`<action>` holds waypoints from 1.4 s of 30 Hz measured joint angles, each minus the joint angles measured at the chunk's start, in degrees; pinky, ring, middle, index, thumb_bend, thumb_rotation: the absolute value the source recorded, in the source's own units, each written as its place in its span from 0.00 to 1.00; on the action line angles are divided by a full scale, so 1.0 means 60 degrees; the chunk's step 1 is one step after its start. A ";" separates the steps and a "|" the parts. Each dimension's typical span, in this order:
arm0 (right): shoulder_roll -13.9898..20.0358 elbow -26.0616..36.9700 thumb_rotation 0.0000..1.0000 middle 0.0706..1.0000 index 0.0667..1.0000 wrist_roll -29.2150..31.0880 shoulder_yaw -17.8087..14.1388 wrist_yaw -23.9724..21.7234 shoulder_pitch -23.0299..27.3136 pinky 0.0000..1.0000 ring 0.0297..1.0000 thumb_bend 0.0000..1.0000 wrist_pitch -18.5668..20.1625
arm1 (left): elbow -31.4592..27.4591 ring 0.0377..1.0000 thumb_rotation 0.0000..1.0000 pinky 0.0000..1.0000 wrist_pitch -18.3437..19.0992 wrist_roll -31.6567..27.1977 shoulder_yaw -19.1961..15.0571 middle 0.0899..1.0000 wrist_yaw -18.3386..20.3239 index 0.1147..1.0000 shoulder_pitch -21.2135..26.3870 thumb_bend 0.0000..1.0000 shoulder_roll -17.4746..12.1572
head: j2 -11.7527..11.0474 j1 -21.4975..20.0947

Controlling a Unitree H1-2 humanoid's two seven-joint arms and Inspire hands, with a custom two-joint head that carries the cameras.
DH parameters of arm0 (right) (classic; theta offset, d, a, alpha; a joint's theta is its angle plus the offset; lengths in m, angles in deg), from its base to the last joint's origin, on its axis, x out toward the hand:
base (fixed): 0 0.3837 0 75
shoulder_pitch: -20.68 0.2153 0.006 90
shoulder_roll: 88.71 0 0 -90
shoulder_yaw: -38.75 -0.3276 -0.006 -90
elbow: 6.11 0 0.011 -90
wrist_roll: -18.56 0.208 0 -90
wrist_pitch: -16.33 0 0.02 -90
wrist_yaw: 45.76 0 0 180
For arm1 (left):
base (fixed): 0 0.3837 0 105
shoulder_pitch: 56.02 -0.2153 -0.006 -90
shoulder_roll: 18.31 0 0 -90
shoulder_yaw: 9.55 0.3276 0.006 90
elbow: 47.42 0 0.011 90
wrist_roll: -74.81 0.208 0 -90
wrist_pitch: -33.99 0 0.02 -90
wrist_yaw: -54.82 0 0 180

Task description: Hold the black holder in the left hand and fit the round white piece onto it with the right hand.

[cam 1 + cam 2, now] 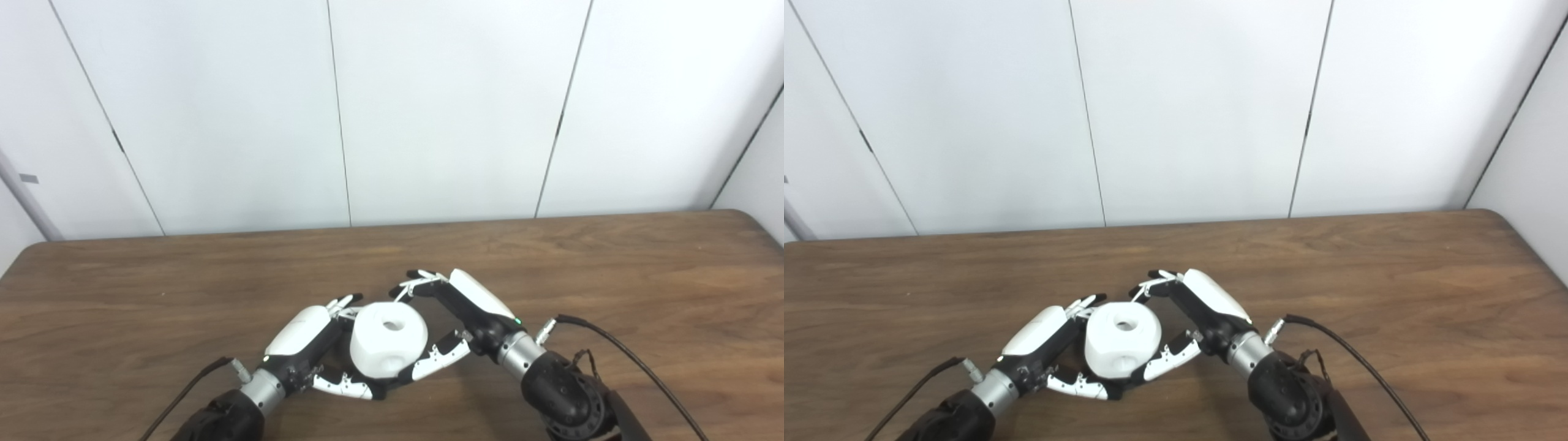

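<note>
The round white plastic piece with a top hole (388, 340) is cupped from both sides above the brown wooden counter (612, 275), the left robot hand (309, 343) and right robot hand (456, 315) each curled against it. The black holder is apparently hidden beneath. Uneven squeezing could tilt the piece and jam the fit.

The round white piece (388, 340), hole facing up, sits low over the table, hiding the black holder.

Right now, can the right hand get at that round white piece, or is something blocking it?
Probably yes. The right hand already flanks the round white piece, its thumb against the near side. The left hand sits opposite, so nothing blocks it.
</note>
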 measured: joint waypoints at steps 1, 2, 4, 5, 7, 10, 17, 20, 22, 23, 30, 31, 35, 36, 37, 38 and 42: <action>0.0003 -0.0003 0.14 0.78 0.44 -0.0001 -0.0001 0.0004 0.0008 1.00 0.95 0.53 -0.0011 | -0.0013 1.00 0.06 1.00 0.0018 0.0000 -0.0001 0.85 0.0000 0.41 -0.0006 0.52 0.0000 | 0.0000 0.0000; 0.0002 -0.0012 0.14 0.78 0.44 0.0000 -0.0005 0.0004 0.0014 1.00 0.95 0.53 -0.0013 | -0.0031 1.00 0.05 1.00 0.0037 0.0000 0.0000 0.85 0.0001 0.41 -0.0013 0.52 0.0001 | 0.0000 0.0000; 0.0002 -0.0020 0.14 0.78 0.44 0.0001 -0.0017 0.0005 0.0020 1.00 0.95 0.53 -0.0028 | -0.0070 1.00 0.05 1.00 0.0062 0.0000 -0.0001 0.85 0.0000 0.41 -0.0030 0.52 0.0003 | 0.0000 -0.0015; 0.0003 -0.0035 0.14 0.78 0.44 0.0005 -0.0026 0.0006 0.0024 1.00 0.95 0.53 -0.0055 | -0.0076 1.00 0.05 1.00 0.0065 0.0000 -0.0001 0.85 0.0000 0.41 -0.0035 0.52 0.0003 | 0.0015 0.0000; 0.0009 -0.0074 0.14 0.78 0.44 0.0026 -0.0040 0.0007 0.0043 1.00 0.95 0.53 -0.0125 | -0.0080 1.00 0.05 1.00 0.0076 0.0000 0.0000 0.85 0.0001 0.41 -0.0035 0.52 0.0003 | 0.0015 0.0015; 0.0019 -0.0121 0.14 0.78 0.44 0.0089 -0.0074 0.0003 0.0072 1.00 0.95 0.53 -0.0203 | -0.0116 1.00 0.05 1.00 0.0114 0.0000 0.0005 0.85 0.0006 0.41 -0.0042 0.52 0.0006 | 0.0029 0.0015; 0.0034 -0.0178 0.14 0.77 0.44 0.0042 -0.0080 0.0003 0.0118 1.00 0.94 0.53 -0.0298 | -0.0229 1.00 0.06 1.00 0.0254 0.0001 0.0018 0.85 0.0095 0.41 -0.0049 0.52 0.0007 | 0.0102 0.0000; 0.0063 -0.0171 0.14 0.77 0.44 0.0021 -0.0078 -0.0004 0.0118 1.00 0.94 0.53 -0.0335 | -0.0239 1.00 0.06 1.00 0.0260 0.0001 0.0017 0.85 0.0116 0.41 -0.0049 0.52 0.0008 | 0.0132 0.0015; 0.0101 -0.0158 0.14 0.77 0.44 0.0003 -0.0069 -0.0021 0.0124 1.00 0.94 0.53 -0.0346 | -0.0267 1.00 0.06 1.00 0.0286 0.0011 0.0018 0.85 0.0150 0.41 -0.0049 0.52 0.0008 | 0.0146 0.0015; 0.0127 -0.0147 0.14 0.77 0.44 -0.0006 -0.0062 -0.0037 0.0131 1.00 0.94 0.53 -0.0351 | -0.0275 1.00 0.06 1.00 0.0293 0.0014 0.0017 0.85 0.0168 0.41 -0.0049 0.52 0.0010 | 0.0161 0.0029; 0.0300 -0.0054 0.14 0.77 0.44 -0.0051 0.0009 -0.0213 0.0175 1.00 0.94 0.53 -0.0368 | -0.0325 1.00 0.06 1.00 0.0318 0.0034 0.0014 0.85 0.0229 0.41 -0.0058 0.52 0.0045 | 0.0249 0.0058; 0.0304 -0.0048 0.14 0.77 0.44 -0.0051 0.0012 -0.0229 0.0175 1.00 0.94 0.53 -0.0368 | -0.0330 1.00 0.06 1.00 0.0322 0.0038 0.0014 0.85 0.0231 0.41 -0.0061 0.52 0.0046 | 0.0249 0.0073; 0.0434 0.0111 0.16 0.83 0.45 -0.0096 0.0134 -0.0561 0.0247 1.00 0.98 0.52 -0.0282 | -0.0361 1.00 0.06 1.00 0.0356 0.0071 0.0014 0.85 0.0242 0.41 -0.0066 0.52 0.0047 | 0.0278 0.0117; 0.0512 0.0202 0.26 0.85 0.55 -0.0154 0.0183 -0.0708 0.0306 1.00 0.99 0.76 -0.0202 | -0.0375 1.00 0.06 1.00 0.0360 0.0071 0.0014 0.85 0.0249 0.41 -0.0067 0.52 0.0047 | 0.0293 0.0132; 0.0610 0.0324 0.30 0.86 0.60 -0.0250 0.0249 -0.0860 0.0384 1.00 0.99 0.85 -0.0060 | -0.0391 1.00 0.06 1.00 0.0369 0.0074 0.0017 0.85 0.0251 0.41 -0.0071 0.52 0.0049 | 0.0293 0.0146; 0.0686 0.0387 0.33 0.88 0.65 -0.0301 0.0290 -0.1013 0.0458 1.00 1.00 0.91 0.0055 | -0.0421 1.00 0.06 1.00 0.0392 0.0087 0.0019 0.85 0.0260 0.41 -0.0082 0.52 0.0052 | 0.0293 0.0146; 0.0804 0.0418 0.36 0.92 0.75 -0.0425 0.0366 -0.1379 0.0492 1.00 1.00 0.96 0.0377 | -0.0458 1.00 0.06 1.00 0.0430 0.0096 0.0015 0.85 0.0278 0.41 -0.0090 0.52 0.0063 | 0.0293 0.0176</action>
